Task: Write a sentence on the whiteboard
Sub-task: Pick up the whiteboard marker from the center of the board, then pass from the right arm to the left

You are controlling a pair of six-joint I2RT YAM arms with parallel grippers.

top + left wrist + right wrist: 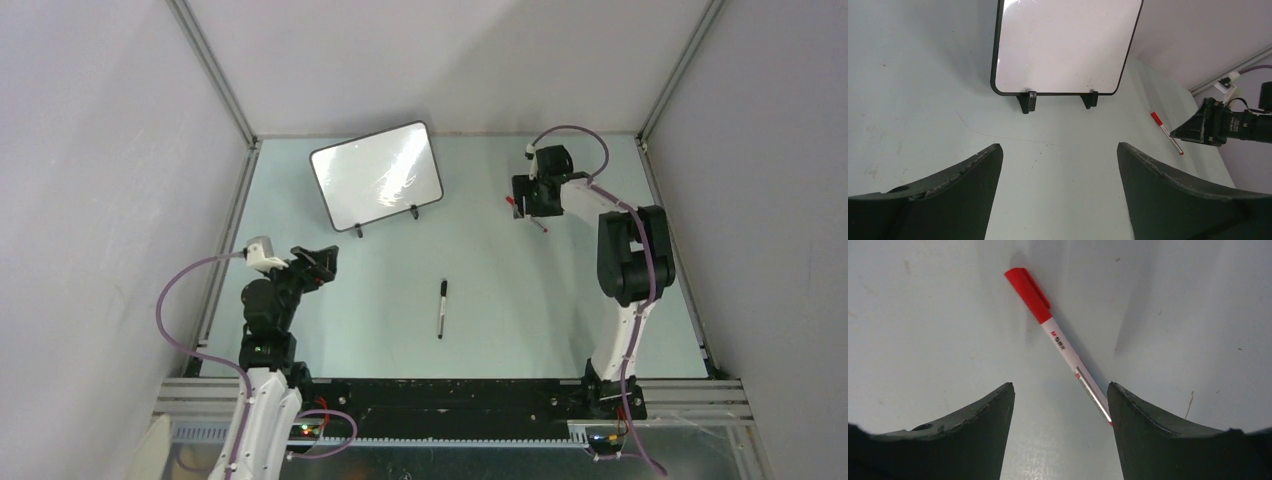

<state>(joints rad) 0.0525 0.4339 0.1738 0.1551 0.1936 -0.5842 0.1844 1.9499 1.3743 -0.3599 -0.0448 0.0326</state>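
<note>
The whiteboard stands tilted on two black feet at the back of the table, and its face is blank white, with no sentence on it. A red-capped marker lies flat on the table to the board's right. My right gripper hangs open just over it. The marker's tail end lies against the inner edge of the right finger, with a wide gap to the other finger. My left gripper is open and holds nothing. It is raised well above the table at the left, facing the board.
A black marker lies alone in the middle of the table, pointing front to back. Grey walls and aluminium rails close the table on three sides. The right arm's elbow rises near the right edge.
</note>
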